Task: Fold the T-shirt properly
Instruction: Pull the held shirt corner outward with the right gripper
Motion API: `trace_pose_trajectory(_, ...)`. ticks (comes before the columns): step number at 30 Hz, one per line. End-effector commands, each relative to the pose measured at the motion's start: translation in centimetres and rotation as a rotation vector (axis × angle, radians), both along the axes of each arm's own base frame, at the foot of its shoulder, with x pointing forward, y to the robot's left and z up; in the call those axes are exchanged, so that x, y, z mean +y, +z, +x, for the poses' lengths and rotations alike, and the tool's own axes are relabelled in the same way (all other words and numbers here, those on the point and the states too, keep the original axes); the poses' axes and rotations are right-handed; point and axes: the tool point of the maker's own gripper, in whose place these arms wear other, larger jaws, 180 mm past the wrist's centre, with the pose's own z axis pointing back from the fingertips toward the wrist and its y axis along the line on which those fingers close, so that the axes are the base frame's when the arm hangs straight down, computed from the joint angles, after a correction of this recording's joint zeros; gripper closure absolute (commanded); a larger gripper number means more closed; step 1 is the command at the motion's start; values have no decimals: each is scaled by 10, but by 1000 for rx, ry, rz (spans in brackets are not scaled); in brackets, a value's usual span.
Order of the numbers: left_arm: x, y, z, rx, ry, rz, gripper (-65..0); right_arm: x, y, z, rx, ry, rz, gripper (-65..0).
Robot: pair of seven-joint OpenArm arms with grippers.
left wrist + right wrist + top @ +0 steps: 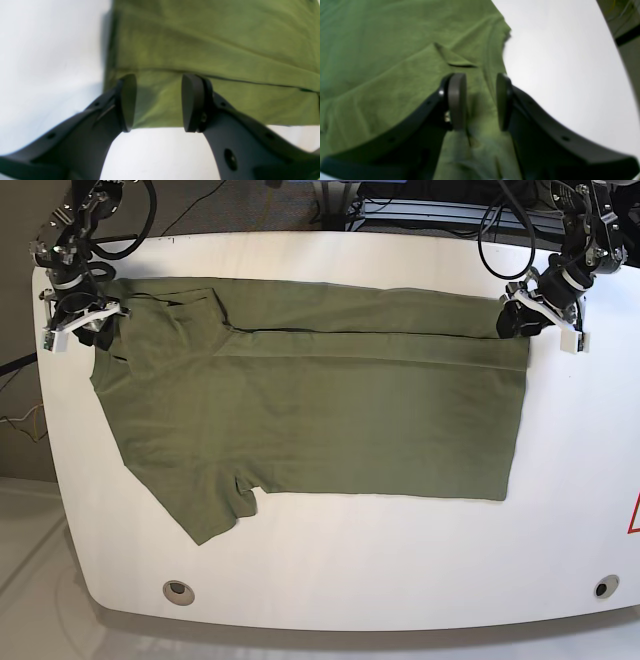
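Note:
The olive-green T-shirt [320, 410] lies spread on the white table [350, 560], its far long edge folded over into a band. A short sleeve points toward the table's near left. My left gripper [515, 320] hovers at the shirt's far right corner. In its wrist view its jaws [158, 102] stand open over the cloth's hem corner [200, 37], gripping nothing. My right gripper [95, 330] sits at the far left corner by the collar end. In its wrist view it [480, 100] is open, with rumpled cloth [382, 62] lying between and below the pads.
Black cables [500, 220] and equipment crowd the table's far edge behind both arms. Two round holes [179, 589] [600, 586] sit near the front edge. A red mark [633, 515] shows at the right border. Bare white table lies in front of the shirt.

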Motion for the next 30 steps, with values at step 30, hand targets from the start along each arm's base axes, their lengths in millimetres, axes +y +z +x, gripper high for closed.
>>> trace_pose_trajectory(30,25,2,-16,0,55,19,-278,18,4,-60,107,69,-30,-322)
